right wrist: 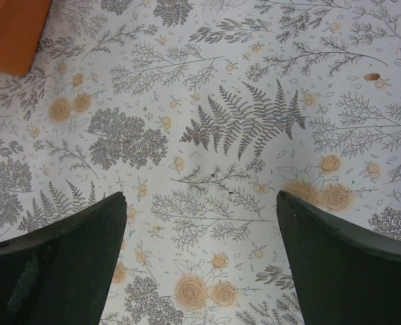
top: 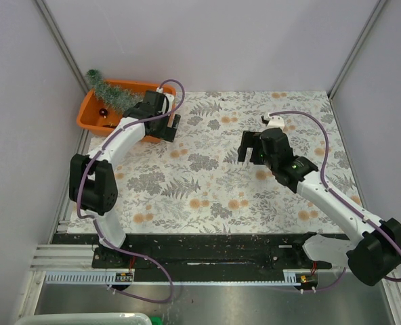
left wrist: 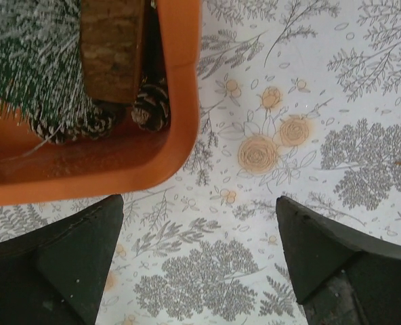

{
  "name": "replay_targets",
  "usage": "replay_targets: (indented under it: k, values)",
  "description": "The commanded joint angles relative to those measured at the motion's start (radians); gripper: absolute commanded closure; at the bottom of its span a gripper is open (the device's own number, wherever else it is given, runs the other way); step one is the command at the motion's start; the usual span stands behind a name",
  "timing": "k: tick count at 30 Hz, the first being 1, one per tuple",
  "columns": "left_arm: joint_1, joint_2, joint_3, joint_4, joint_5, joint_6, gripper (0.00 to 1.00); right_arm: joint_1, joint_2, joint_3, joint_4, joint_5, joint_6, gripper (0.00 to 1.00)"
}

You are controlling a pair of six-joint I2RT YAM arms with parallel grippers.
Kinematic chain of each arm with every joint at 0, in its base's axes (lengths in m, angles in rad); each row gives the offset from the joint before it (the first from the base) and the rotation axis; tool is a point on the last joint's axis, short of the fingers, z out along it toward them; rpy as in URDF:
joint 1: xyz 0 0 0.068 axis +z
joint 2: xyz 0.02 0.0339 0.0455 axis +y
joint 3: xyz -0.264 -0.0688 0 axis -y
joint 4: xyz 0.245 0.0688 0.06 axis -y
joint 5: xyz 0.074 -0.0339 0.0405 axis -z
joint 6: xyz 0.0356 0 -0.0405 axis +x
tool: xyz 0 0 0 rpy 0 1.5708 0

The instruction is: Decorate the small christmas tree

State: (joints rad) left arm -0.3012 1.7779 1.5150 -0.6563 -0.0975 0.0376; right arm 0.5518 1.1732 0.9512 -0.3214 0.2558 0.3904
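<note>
The small christmas tree lies on its side in the orange tray at the far left corner, its tip poking over the tray's rim. The left wrist view shows its frosted needles and wooden base, with pine cones beside the base. My left gripper hovers open just off the tray's right end, with only tablecloth between its fingers. Over the middle right of the table, my right gripper is open and empty too.
A dark red bauble sits in the tray. The floral tablecloth covers the table. White walls stand close on the left, back and right. A corner of the tray shows in the right wrist view.
</note>
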Motion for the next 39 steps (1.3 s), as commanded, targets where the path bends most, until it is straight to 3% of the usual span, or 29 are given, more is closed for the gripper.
replay_targets:
  k: [1,13,17,27,32,39]
  values:
    - [-0.01,0.054,0.079,0.03,-0.061,0.019,0.01,0.01,-0.023,-0.023,0.077,-0.009,-0.031,0.01]
    - [-0.021,0.112,0.06,0.095,-0.094,0.041,0.05,0.01,-0.032,-0.06,0.13,-0.05,-0.021,0.01]
    - [-0.038,0.135,0.062,0.106,-0.093,0.056,0.29,0.008,-0.032,-0.063,0.133,-0.056,-0.021,0.01]
    - [-0.067,0.185,0.085,0.132,-0.137,0.079,0.35,0.01,-0.038,-0.077,0.145,-0.078,-0.01,0.02]
    - [-0.099,0.17,0.065,0.13,-0.007,0.077,0.74,0.01,-0.047,-0.078,0.145,-0.069,-0.007,0.02]
    - [-0.237,0.155,0.057,0.098,0.038,0.045,0.76,0.01,-0.047,-0.068,0.117,-0.033,-0.001,0.03]
